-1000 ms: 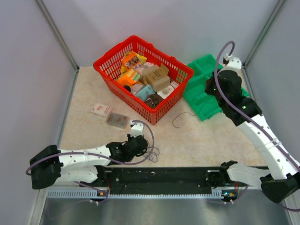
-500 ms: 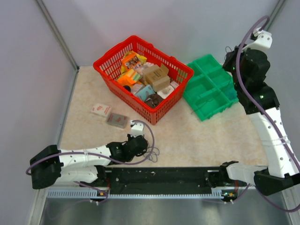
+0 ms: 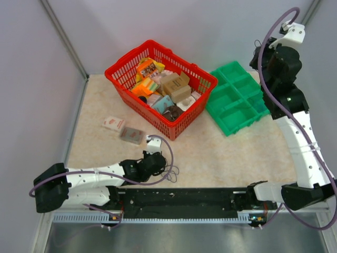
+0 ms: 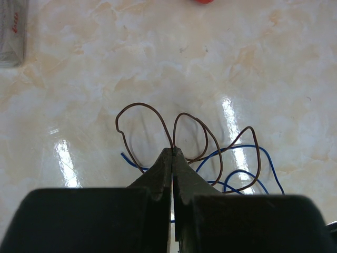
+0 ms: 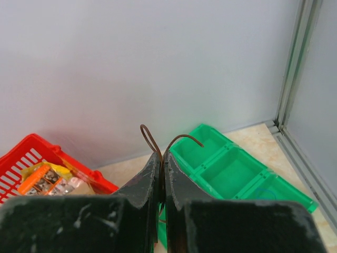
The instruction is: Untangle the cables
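Thin brown (image 4: 141,124) and blue (image 4: 247,158) cables lie in tangled loops on the marble-look table near its front edge; in the top view they show as a small dark tangle of cables (image 3: 173,172). My left gripper (image 4: 172,151) rests low over them, shut on a brown cable strand at its tips, and it appears in the top view as the left gripper (image 3: 162,167). My right gripper (image 5: 162,154) is raised high at the back right, shut on a separate short brown cable (image 5: 149,136) whose loop and free end stick up above the fingertips.
A red basket (image 3: 120,62) full of small boxes stands at the back middle. A green compartment tray (image 3: 235,101) lies to its right, below my raised right arm. Two small packets (image 3: 114,123) (image 3: 131,135) lie on the left of the table.
My right arm has swung up and back from above the green tray, and the loose brown cable that lay mid-table is gone from there. The left arm has not moved.
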Robot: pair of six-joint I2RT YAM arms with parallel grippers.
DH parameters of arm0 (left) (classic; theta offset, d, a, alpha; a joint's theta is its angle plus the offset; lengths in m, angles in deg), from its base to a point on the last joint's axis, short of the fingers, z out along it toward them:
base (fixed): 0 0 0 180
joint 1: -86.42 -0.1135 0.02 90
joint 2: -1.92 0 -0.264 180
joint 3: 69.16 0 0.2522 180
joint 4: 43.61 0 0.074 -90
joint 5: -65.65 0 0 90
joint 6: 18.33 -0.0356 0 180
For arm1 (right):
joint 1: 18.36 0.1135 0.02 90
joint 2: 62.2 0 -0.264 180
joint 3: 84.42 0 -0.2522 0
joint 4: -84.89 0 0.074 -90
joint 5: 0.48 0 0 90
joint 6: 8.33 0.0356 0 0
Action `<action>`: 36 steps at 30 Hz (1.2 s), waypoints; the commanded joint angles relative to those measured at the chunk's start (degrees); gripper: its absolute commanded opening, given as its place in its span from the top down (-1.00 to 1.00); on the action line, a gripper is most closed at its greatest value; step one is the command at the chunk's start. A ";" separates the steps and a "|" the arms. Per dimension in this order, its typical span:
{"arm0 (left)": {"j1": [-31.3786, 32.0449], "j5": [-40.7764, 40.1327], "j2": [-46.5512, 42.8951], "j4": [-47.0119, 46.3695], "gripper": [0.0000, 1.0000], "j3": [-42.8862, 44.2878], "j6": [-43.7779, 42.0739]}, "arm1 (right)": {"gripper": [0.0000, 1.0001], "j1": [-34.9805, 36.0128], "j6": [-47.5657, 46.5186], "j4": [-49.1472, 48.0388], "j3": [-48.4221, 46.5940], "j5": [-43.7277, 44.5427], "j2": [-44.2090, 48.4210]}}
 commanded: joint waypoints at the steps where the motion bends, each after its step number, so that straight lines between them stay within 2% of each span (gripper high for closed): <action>1: -0.19 -1.34 -0.07 0.01 1.00 1.78 0.89 | 1.00 -0.49 0.07 -3.68 4.84 -0.09 -1.01; 6: -0.28 -1.34 -0.25 -0.08 1.00 1.78 0.98 | 1.00 -0.49 5.78 -5.87 15.74 -2.12 0.83; 11: -0.28 -1.25 -0.16 -0.26 1.00 1.78 0.81 | 1.00 -1.28 7.11 -9.82 23.74 -2.65 -0.91; 21: -0.28 -1.60 -1.65 -0.26 1.00 0.81 1.33 | 1.00 -8.05 16.15 -9.48 22.79 -11.43 -14.36; 24: -0.28 -1.51 -1.74 -0.26 1.00 0.81 1.25 | 1.00 -11.55 21.15 -9.92 22.53 -17.56 -17.26; 27: -0.28 -1.34 -1.65 -0.43 1.00 0.81 0.98 | 1.00 -16.39 28.80 -13.59 22.35 -31.43 -20.51; 31: -0.28 -1.16 -1.13 -0.52 1.00 1.07 0.89 | 1.00 -17.72 29.26 -14.59 16.04 -45.50 -26.40; 36: -0.37 -1.34 -1.30 -0.43 1.00 0.99 1.07 | 1.00 -17.37 30.66 -16.24 14.44 -50.28 -29.05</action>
